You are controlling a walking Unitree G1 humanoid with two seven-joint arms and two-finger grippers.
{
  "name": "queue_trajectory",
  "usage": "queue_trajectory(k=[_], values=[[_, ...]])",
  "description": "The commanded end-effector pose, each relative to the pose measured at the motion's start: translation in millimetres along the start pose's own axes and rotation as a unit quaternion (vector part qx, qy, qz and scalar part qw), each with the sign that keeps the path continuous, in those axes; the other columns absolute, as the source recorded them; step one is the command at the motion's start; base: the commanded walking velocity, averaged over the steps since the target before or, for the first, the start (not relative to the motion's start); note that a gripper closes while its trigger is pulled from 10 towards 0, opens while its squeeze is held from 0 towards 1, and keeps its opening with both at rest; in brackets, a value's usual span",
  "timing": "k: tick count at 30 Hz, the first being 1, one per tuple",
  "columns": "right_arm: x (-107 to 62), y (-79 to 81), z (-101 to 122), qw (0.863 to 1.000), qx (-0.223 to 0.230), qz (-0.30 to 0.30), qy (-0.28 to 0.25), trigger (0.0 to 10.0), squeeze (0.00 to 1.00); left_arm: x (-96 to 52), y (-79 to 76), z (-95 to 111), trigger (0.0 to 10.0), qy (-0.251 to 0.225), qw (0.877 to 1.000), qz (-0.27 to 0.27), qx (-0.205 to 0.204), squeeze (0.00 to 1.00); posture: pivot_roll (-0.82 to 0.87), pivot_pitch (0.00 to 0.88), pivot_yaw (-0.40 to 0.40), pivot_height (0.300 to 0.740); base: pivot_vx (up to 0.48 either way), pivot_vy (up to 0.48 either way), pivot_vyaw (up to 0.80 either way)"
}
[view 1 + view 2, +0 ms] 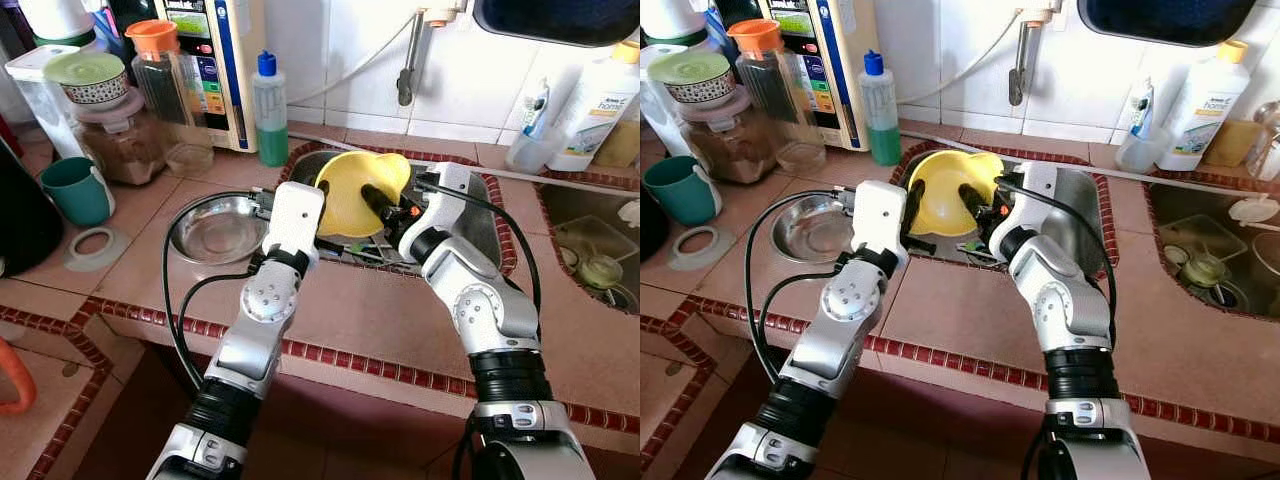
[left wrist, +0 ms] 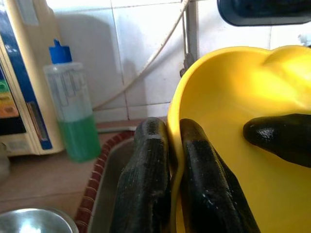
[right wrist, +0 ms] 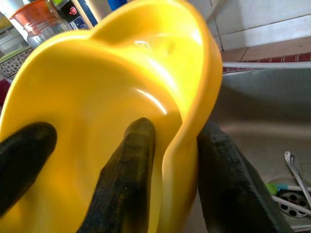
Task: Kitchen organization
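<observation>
left tool [image 2: 172, 194] and right tool [image 3: 167, 184] each pinch rim of yellow bowl [image 1: 352, 188], held over sink [image 1: 480, 225].

A glossy yellow plastic bowl [image 1: 352, 186] with a wavy rim sits tilted on edge above the steel sink [image 1: 483, 225] at centre frame, its hollow facing the camera, its rim pinched from both sides.

The tall white plastic bottle with an orange cap [image 1: 598, 100], standing by the tiled wall near the sink, carries a blue label with the word "home" partly readable. Print on the cream water-purifier box with blue panel [image 1: 215, 60] is too small to read.
</observation>
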State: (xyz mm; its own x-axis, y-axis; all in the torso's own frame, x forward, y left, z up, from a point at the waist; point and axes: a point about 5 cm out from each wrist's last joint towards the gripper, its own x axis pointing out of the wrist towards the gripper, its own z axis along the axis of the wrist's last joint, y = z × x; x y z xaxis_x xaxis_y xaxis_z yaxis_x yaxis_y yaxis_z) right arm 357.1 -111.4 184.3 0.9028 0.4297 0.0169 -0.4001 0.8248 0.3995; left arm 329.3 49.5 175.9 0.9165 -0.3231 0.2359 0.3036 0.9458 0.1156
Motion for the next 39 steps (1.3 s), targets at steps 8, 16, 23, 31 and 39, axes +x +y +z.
queue_trajectory(k=[8, 16, 23, 31, 39], values=[[-1.6, -19.0, 3, 0.997, -0.006, -0.070, -0.012, 0.0, 0.00, -3.7, -11.7, -3, 10.0, 0.011, 0.998, -0.050, -0.022, 0.00, 0.03, 0.033, 0.039, 0.740, 0.000, 0.000, 0.00], [-1.9, -32.3, 8, 0.991, -0.039, -0.126, -0.038, 0.0, 0.00, -4.0, -20.1, -7, 10.0, 0.041, 0.994, -0.093, -0.042, 0.62, 0.03, 0.032, 0.041, 0.740, 0.000, 0.000, 0.00], [0.2, -38.4, 8, 0.985, -0.075, -0.148, -0.048, 0.0, 0.00, -2.3, -23.1, -9, 10.0, 0.056, 0.991, -0.109, -0.047, 1.00, 0.03, 0.033, 0.040, 0.740, 0.000, 0.000, 0.00], [5.5, -46.5, -1, 0.976, -0.132, -0.166, -0.047, 0.0, 0.00, -3.4, -25.4, -12, 10.0, 0.081, 0.988, -0.128, -0.039, 1.00, 0.04, 0.038, 0.034, 0.740, 0.000, 0.000, 0.00], [11.9, -54.5, -1, 0.949, -0.260, -0.175, -0.043, 0.0, 0.00, -5.0, -23.6, -15, 10.0, 0.092, 0.987, -0.127, -0.034, 1.00, 0.05, 0.041, 0.034, 0.740, 0.000, 0.000, 0.00]])
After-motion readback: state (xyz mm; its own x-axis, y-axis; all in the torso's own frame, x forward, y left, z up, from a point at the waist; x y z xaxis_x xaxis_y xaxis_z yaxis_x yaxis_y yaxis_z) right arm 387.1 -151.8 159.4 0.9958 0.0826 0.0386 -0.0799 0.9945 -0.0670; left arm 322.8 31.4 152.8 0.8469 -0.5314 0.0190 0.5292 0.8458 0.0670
